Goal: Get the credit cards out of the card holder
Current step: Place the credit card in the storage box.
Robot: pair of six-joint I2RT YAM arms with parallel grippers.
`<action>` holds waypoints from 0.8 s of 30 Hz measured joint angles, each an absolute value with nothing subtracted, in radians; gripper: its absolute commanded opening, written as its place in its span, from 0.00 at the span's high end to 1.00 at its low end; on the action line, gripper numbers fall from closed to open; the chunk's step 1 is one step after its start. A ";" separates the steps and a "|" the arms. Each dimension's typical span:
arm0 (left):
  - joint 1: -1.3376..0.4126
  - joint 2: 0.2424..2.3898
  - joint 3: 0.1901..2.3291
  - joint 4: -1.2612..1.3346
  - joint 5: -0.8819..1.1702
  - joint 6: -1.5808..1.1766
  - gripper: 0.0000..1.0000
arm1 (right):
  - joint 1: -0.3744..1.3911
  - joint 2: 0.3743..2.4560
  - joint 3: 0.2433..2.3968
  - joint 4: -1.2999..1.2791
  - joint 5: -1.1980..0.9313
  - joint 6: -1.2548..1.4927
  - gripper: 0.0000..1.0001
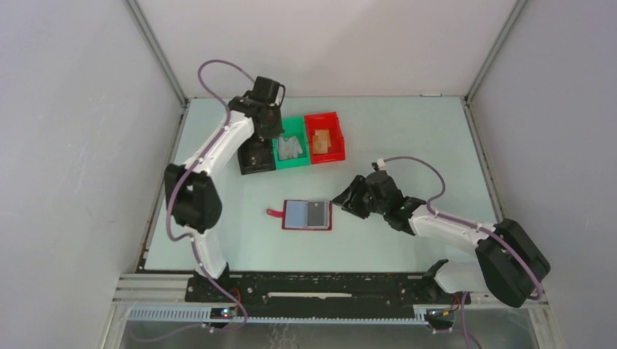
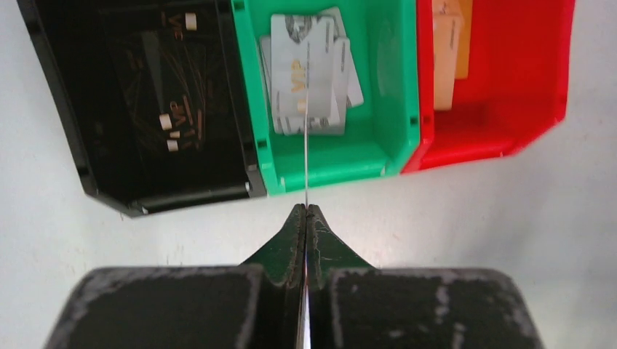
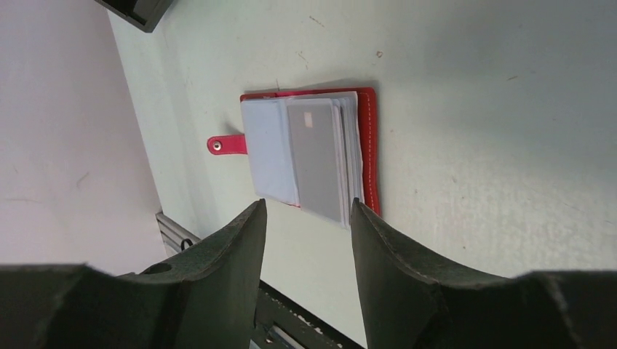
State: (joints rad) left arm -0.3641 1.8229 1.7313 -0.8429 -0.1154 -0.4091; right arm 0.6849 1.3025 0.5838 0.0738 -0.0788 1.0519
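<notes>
The left jaws are pinching one credit card (image 2: 307, 123) edge-on above the green bin (image 2: 327, 174) — dropped crooked, it is risking catching the rim. The right jaws are hanging spread beside the open card holder (image 3: 369, 145) lying mid-counter — a careless approach is risking shoving it instead of catching the grey card (image 3: 316, 160).

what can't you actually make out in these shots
- Left wrist: the card in the left claw shows edge-on only, so its face and colour are hidden.
- Right wrist: stacked sleeves in the card holder hide how many cards lie under the grey card.
- Left wrist: the top edge cuts off the red bin and its cards.
- Left wrist: dark cards in the black bin blend in, too dim to count.
</notes>
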 measured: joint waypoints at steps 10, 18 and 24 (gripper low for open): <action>-0.364 2.095 1.982 -0.874 -0.191 -0.391 1.00 | 0.661 1.225 0.546 -0.021 -0.038 1.037 0.45; -0.366 2.224 2.010 -0.878 -0.233 -0.391 0.83 | 0.654 1.206 0.530 -0.060 -0.028 1.034 0.45; -0.373 2.248 2.026 -0.877 -0.210 -0.383 0.68 | 0.653 1.204 0.530 -0.064 -0.027 1.034 0.45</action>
